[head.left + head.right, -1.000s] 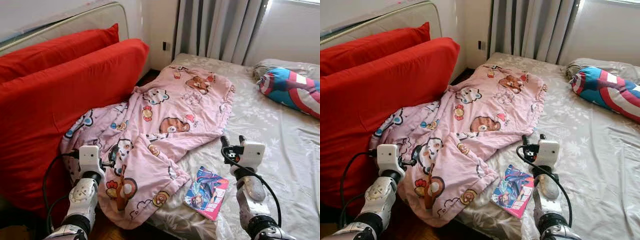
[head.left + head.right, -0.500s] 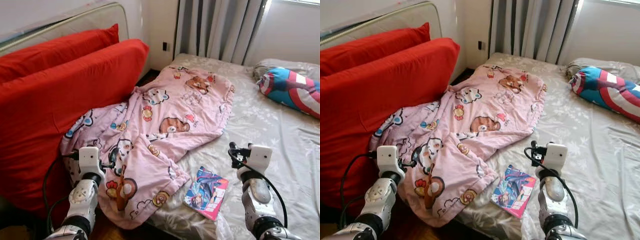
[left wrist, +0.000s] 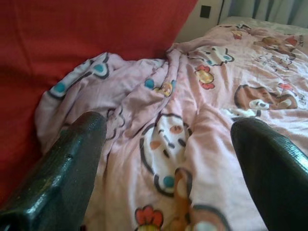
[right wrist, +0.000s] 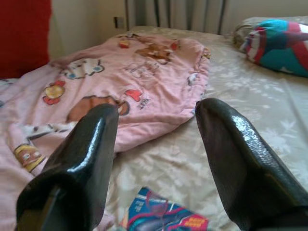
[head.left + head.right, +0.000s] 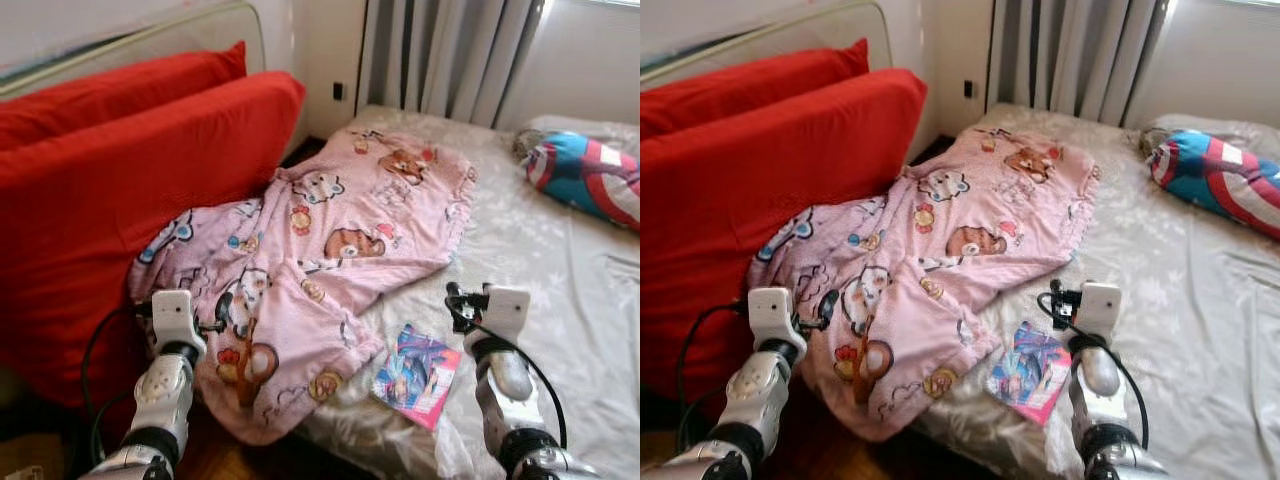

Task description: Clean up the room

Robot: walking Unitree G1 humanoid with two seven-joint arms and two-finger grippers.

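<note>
A pink cartoon-print blanket (image 5: 340, 230) lies crumpled across the left side of the bed (image 5: 560, 260), and its near corner hangs over the edge. A colourful comic book (image 5: 418, 362) rests on the sheet just right of that corner. My left gripper (image 5: 220, 310) stands open, low over the blanket's hanging part; in the left wrist view the blanket (image 3: 192, 110) lies between its fingers (image 3: 67, 163). My right gripper (image 5: 455, 298) is open too, hovering in the air short of the book (image 4: 168, 216).
Two big red cushions (image 5: 130, 170) lean against a headboard at the left, touching the blanket. A blue, red and white shield-print pillow (image 5: 585, 175) lies at the bed's far right. Grey curtains (image 5: 450, 55) hang behind. Dark floor (image 5: 230, 455) shows below the blanket corner.
My right gripper drifted to the right and a little lower, then came back slightly toward the book. The head view has shifted a bit. The left arm has shifted a little.
</note>
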